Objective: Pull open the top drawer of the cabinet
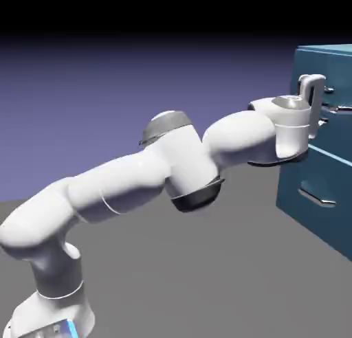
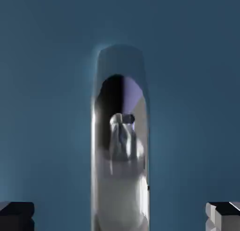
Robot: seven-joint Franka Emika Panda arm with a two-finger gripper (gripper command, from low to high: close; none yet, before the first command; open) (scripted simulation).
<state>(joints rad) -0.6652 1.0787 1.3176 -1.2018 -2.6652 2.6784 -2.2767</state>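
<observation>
The teal-blue cabinet stands at the exterior view's right edge. My gripper is up against the top drawer, at the height of its silver bar handle, which mostly shows just right of the hand there. In the hand view the top drawer's front fills the picture. The handle runs up the middle as a shiny bar reflecting the hand. The gripper is open: its fingertips sit far apart at the bottom corners, with the handle between them and untouched.
The lower drawer's silver handle sticks out below my hand. The arm's forearm and elbow stretch across from the lower left above the grey table.
</observation>
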